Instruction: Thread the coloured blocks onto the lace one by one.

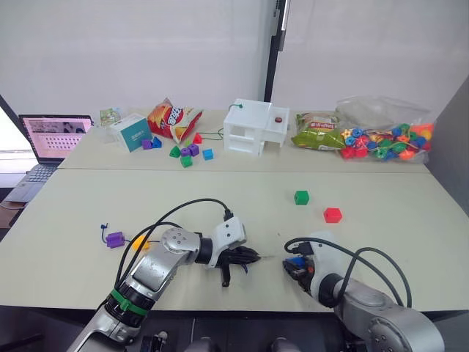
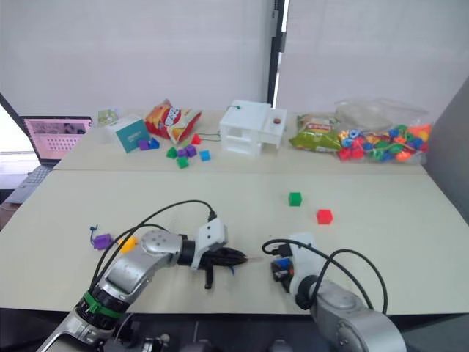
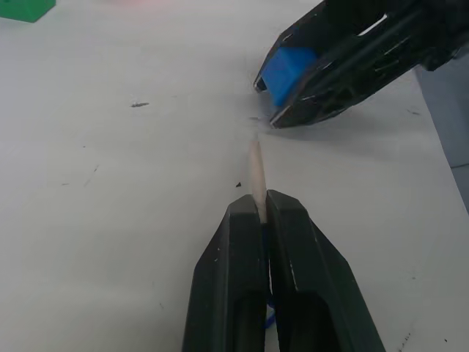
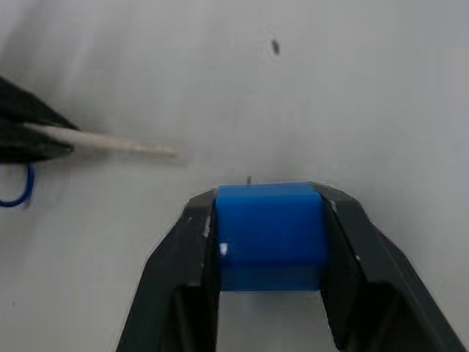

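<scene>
Left gripper (image 3: 261, 213) squeezed shut on the lace (image 3: 256, 172), with the stiff pale tip poking out past the black fingers and a loop of dark blue string trailing behind. Right gripper (image 4: 270, 220) clamped on the blue block (image 4: 270, 233), one finger pressed on each side of it. Both held low over the near part of the table (image 1: 220, 198), tips facing each other with a small bare gap between. Tip pointed along the left gripper's own line, toward the right gripper, but aimed just beside the blue block, not straight at its middle. Hole in the blue block too hard to make out, so could not tell if it faced the tip. Judged next: slide the tip sideways a little, line it up with the hole, then push across the gap. Left gripper nearer to the tip, right gripper in charge of turning the block. Farther out, green block (image 1: 301, 197) and red block (image 1: 333, 215) sat loose near each other past the right gripper. On the left side, purple block (image 1: 114, 240) and yellow-orange block (image 1: 141, 244) lay close together beside the left arm, with a bit of dark blue string showing at the purple one.
</scene>
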Controlling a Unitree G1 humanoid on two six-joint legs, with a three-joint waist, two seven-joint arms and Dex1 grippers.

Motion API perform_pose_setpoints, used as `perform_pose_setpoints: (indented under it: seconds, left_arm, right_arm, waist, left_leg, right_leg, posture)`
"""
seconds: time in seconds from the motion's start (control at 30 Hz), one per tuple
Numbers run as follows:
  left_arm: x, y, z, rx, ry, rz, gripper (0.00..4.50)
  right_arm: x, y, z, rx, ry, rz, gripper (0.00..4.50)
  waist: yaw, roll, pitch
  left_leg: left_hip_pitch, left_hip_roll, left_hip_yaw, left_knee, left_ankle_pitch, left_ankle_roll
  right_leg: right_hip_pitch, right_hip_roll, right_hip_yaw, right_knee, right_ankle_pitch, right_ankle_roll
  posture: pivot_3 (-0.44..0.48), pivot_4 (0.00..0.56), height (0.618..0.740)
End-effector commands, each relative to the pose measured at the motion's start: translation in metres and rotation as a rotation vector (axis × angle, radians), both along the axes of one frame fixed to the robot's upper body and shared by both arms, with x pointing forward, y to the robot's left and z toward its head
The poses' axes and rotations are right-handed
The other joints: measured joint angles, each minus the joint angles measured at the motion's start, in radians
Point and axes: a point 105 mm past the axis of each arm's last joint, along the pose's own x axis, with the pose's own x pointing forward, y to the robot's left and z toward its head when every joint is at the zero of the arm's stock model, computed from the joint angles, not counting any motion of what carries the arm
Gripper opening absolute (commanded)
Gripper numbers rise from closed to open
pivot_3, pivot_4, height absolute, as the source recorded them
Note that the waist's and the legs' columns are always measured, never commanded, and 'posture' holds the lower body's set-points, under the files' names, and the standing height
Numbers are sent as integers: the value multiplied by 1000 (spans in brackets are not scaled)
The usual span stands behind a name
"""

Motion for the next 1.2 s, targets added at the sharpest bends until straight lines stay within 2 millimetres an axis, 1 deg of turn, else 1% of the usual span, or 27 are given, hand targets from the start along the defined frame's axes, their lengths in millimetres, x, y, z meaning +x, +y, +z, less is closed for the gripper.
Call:
perform_pose_setpoints:
  seconds: [0.03,0.13,0.2,0.23,0.37,0.4,0.43,0.47,0.53,0.63,0.7,0.73,0.77,0.8,0.83,0.9,0.97,1.03,1.13,1.2]
  left_arm:
    - [-1,-2,15,-28,-45,-21,0]
    - [-1,-1,16,-28,-51,-18,0]
    - [-1,0,18,-27,-55,-13,0]
    - [-1,1,19,-26,-57,-10,0]
    - [-1,4,21,-21,-62,-1,0]
    - [-2,6,21,-16,-64,1,0]
    - [-2,7,22,-13,-65,3,0]
    - [-3,9,22,-9,-65,5,0]
    - [-4,12,23,-4,-63,9,0]
    - [-8,13,26,-9,-52,3,0]
    - [-11,13,26,-11,-41,-6,0]
    - [-13,13,26,-10,-38,-9,0]
    - [-13,13,26,-9,-35,-10,0]
    - [-14,14,25,-8,-33,-11,0]
    - [-15,15,25,-5,-31,-13,0]
    - [-16,16,26,-5,-28,-15,0]
    - [-18,16,27,-6,-26,-17,0]
    - [-18,16,27,-5,-25,-18,0]
    - [-22,18,25,0,-10,-23,0]
    - [-23,18,25,0,-8,-23,0]
  right_arm:
    - [2,4,-7,24,0,-6,1214]
    - [4,2,-8,32,-11,-29,1214]
    - [7,-4,-1,29,-48,-47,2279]
    - [7,-5,4,27,-67,-41,2554]
    - [11,-7,28,47,-144,4,3992]
    - [13,-7,40,59,-173,26,4334]
    - [14,-7,49,63,-195,45,4460]
    - [16,-7,57,69,-213,67,4460]
    - [17,-5,77,76,-243,178,4460]
    - [12,-1,88,73,-226,370,4460]
    - [2,0,84,44,-157,609,4460]
    - [-3,0,82,35,-131,696,4460]
    - [-5,-1,80,29,-116,747,4460]
    - [-3,-5,73,-1,-88,795,4460]
    - [4,-12,61,-105,-78,868,4460]
    - [13,-20,44,-237,-65,996,4460]
    - [21,-24,35,-309,-81,1086,4460]
    - [24,-26,30,-348,-88,1141,4460]
    - [32,-32,16,-453,-102,1249,4460]
    - [37,-32,10,-465,-117,1280,4460]
  waist:
    - [-5,0,0]
    - [-10,0,0]
    - [-11,0,0]
    - [-11,0,0]
    - [-9,0,0]
    - [-9,0,0]
    - [-9,0,0]
    - [-10,0,0]
    - [-10,0,1]
    - [-5,0,1]
    - [0,0,1]
    - [2,0,1]
    - [2,0,1]
    - [0,-1,1]
    - [-1,-1,1]
    - [-7,-2,2]
    - [-12,-2,2]
    - [-11,-2,2]
    - [-10,-2,2]
    - [-9,-2,2]
  left_leg:
    - [1,0,0,0,0,0]
    - [5,1,0,-1,0,0]
    - [11,2,-1,-2,0,0]
    - [11,2,-1,-2,0,0]
    - [11,1,-2,-2,0,0]
    - [10,1,-2,-2,0,0]
    - [10,1,-2,-2,0,0]
    - [10,1,-2,-2,0,0]
    - [10,1,-2,-2,0,0]
    - [10,1,-3,-2,-1,1]
    - [10,1,-4,-3,-1,1]
    - [9,1,-4,-3,-1,2]
    - [9,0,-3,-3,-2,3]
    - [10,0,-3,-3,-2,4]
    - [10,0,-2,-3,-3,4]
    - [10,0,-1,-3,-3,4]
    - [10,1,-1,-2,-3,4]
    - [10,1,0,-2,-3,4]
    - [9,1,0,-2,-2,4]
    - [10,1,0,-2,-3,4]
  right_leg:
    - [1,0,0,0,0,0]
    - [5,1,0,-1,0,0]
    - [11,1,-1,-2,0,0]
    - [12,1,-1,-3,-1,0]
    - [12,1,-1,-3,-1,0]
    - [12,1,-1,-3,-1,0]
    - [12,1,-1,-3,-1,0]
    - [11,1,-1,-3,-1,0]
    - [11,1,-1,-3,-1,0]
    - [11,0,-2,-4,-1,0]
    - [13,0,-4,-7,-1,0]
    - [13,0,-4,-7,-1,0]
    - [14,-1,-4,-8,-1,0]
    - [14,-1,-4,-9,-1,0]
    - [14,-1,-3,-10,-1,1]
    - [15,-1,-3,-9,-1,1]
    - [15,-1,-3,-9,-2,1]
    - [14,-1,-2,-8,-2,1]
    - [13,-1,-2,-8,-2,1]
    - [13,-1,-2,-8,-2,1]
  posture:
    - [0,150,740]
    - [0,150,740]
    - [0,150,740]
    - [0,150,740]
    - [0,150,740]
    - [0,150,740]
    - [0,150,740]
    - [0,150,740]
    - [0,150,740]
    - [0,150,740]
    - [0,150,740]
    - [0,150,740]
    - [0,150,740]
    - [0,150,740]
    - [0,150,740]
    - [0,150,740]
    - [0,150,740]
    - [0,150,740]
    - [0,150,740]
    - [0,150,740]
